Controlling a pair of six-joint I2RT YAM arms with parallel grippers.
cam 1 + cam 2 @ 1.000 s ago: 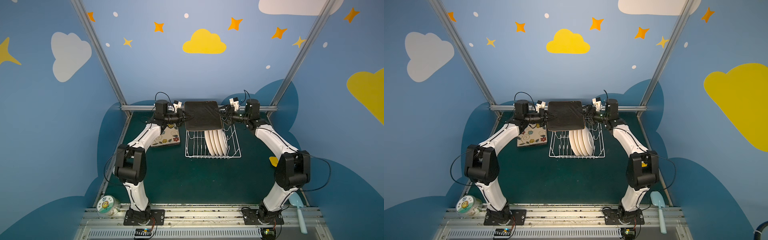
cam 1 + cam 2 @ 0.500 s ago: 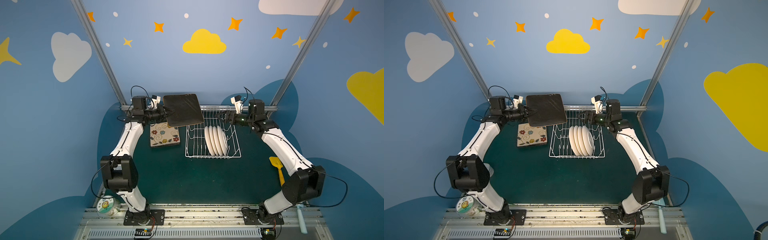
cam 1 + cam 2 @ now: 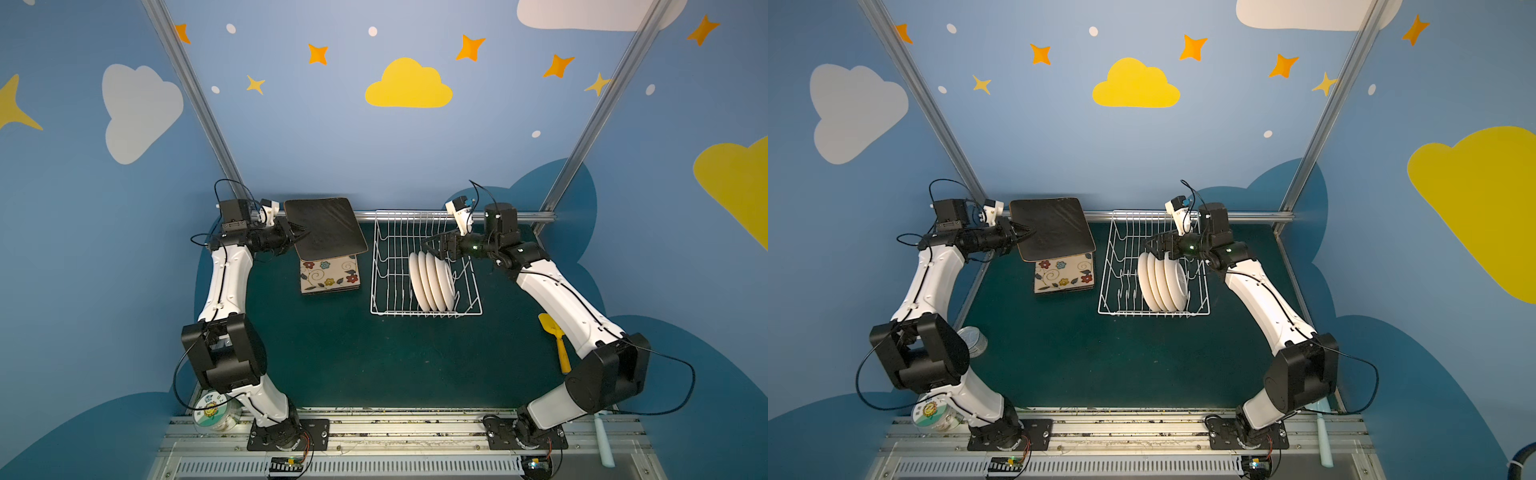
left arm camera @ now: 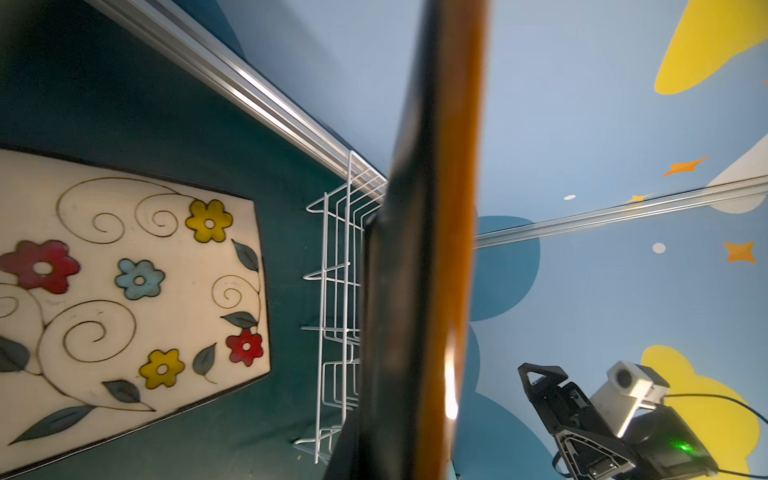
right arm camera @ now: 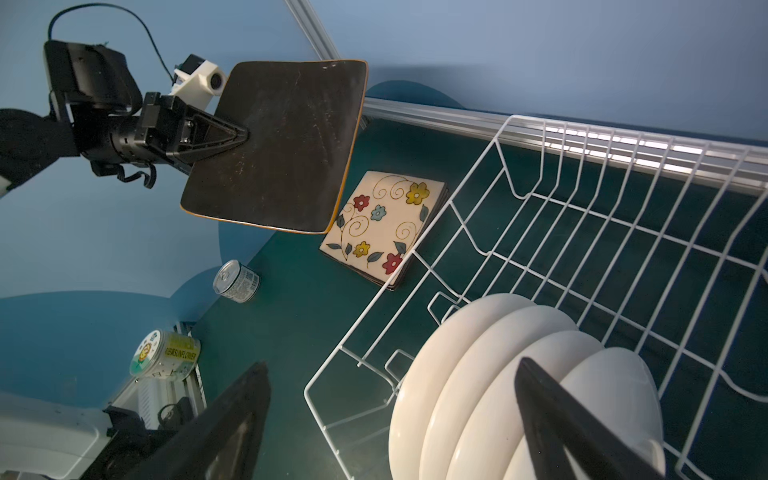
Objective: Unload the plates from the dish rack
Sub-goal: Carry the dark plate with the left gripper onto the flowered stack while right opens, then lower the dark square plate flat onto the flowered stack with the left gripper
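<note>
Dish rack (image 3: 374, 266): white wire, at the far edge of the surface (image 3: 353, 361), a little right of the middle; its far rows are bare.
Round plates (image 3: 430, 280): four by my count, cream-white, standing on edge in the near-right part of the rack; none lifted out yet.
Square stack (image 3: 330, 276): flowered faces up, lying flat near the far edge of the surface, just left of the rack; already unloaded.
Held square plate (image 3: 324, 226): black back up, tilted, in the air over the far part of the stack and clear of it.
My left fingers (image 3: 297, 237): clamped on the left edge of the held plate.
My right fingers (image 5: 552, 419): spread apart and empty, over the far end of the row of round plates; I cannot tell whether they touch a rim.
Done: as far as I can see, every square plate is out of the rack, and only this one is not yet set down.
Left: lower the held plate onto the stack, then take out the four round plates.
Changed since a second ago: the plate was above the far end of the rack, with my left fingers at one edge and my right fingers at the other. My right arm has since drawn back and moved toward the round plates. My left arm has swung the plate off the rack and over the stack.
Unchanged: the rack, the round plates and the stack lie where they were.
Bystanders: sunflower tub (image 3: 212, 413) at the near-left corner, tin (image 5: 237, 281) by the left edge, yellow spatula (image 3: 555, 338) by the right edge.
</note>
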